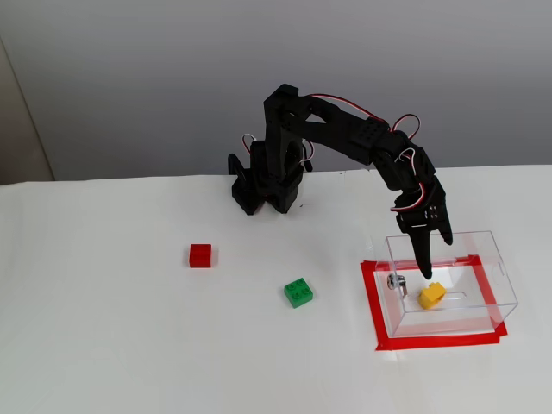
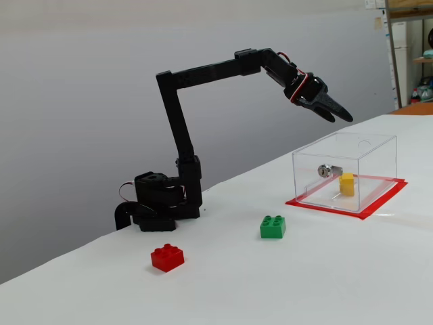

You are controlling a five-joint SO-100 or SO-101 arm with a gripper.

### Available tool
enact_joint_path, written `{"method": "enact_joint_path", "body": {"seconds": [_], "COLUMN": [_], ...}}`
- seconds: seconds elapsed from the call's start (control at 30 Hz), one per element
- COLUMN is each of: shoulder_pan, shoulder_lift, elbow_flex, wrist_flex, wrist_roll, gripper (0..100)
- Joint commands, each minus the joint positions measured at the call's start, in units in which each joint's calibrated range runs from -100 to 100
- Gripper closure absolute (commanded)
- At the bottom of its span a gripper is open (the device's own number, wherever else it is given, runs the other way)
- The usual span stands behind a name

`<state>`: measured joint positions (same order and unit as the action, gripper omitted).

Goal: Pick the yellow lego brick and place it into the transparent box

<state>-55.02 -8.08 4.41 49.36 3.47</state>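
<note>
The white counter (image 2: 284, 284) holds 3 small bricks and 1 clear box. Nearest in a fixed view is the red lego brick (image 2: 167, 257), resting flat on the counter. A little farther back and to the right sits the green lego brick (image 2: 272, 227), also flat and with its studs up. The 2 bricks are well apart from each other.

Farther back on the right stands the transparent box (image 2: 369, 177). It sits on a patch of red tape (image 2: 379, 201) that shows all around its base. A small metal fitting (image 2: 325, 170) is on the box wall that faces the green brick. The yellow lego brick (image 2: 347, 184) lies inside the box, on its floor, just beside the fitting. In the other fixed view the yellow lego brick (image 1: 432, 295) rests tilted near the left end of the transparent box (image 1: 496, 285), close to the metal fitting (image 1: 396, 282).

Above the box hangs the tool (image 2: 340, 114). Its 2 black fingers are a little apart and hold nothing. It points down toward the open top of the box and does not touch the box or the yellow brick.

Farthest back, the black arm (image 2: 203, 71) rises from its base (image 2: 159, 203) at the far edge of the counter, in front of a grey wall (image 2: 81, 101).
</note>
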Motion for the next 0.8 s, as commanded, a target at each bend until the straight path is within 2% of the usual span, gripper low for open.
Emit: {"method": "enact_joint_path", "body": {"seconds": [0.0, 0.3, 0.6, 0.77], "shoulder_pan": [0.57, 0.64, 8.11, 17.87], "shoulder_lift": [-1.22, -1.47, -12.93, -22.94], "elbow_flex": [-2.70, -6.94, -6.13, -6.04], "wrist_flex": [0.16, 0.16, 0.95, 11.30], "wrist_roll": [0.13, 0.34, 0.34, 0.34], "gripper": [62, 98, 99, 99]}}
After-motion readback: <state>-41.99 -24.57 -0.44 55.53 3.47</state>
